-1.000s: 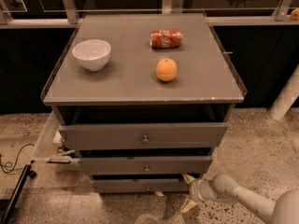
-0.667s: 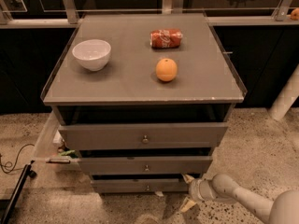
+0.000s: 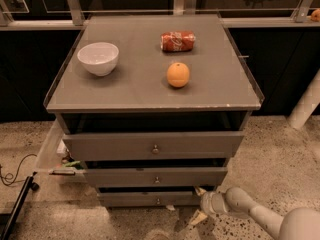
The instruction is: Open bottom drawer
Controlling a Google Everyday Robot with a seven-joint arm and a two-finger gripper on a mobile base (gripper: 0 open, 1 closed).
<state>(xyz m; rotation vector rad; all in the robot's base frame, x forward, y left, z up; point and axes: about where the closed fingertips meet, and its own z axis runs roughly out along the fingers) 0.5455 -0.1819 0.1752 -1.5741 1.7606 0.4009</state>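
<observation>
**Gripper at the bottom drawer's right end**

The bottom drawer (image 3: 135,199) sits lowest in the grey cabinet (image 3: 150,91), just above the speckled floor (image 3: 280,154). Its slim front faces the camera, and its long axis runs left to right. The small knob (image 3: 158,201) is dead centre. The gripper (image 3: 203,204) reaches in low from the right, just beside the drawer's right end. Open or closed? Cannot tell from here.

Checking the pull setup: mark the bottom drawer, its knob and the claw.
bottom drawer (image 3: 127,199): camera view, left half of its grey front.
knob (image 3: 158,201): camera view, its round metal centre.
claw (image 3: 201,204): camera view, its tip, beside the drawer's right end.
</observation>
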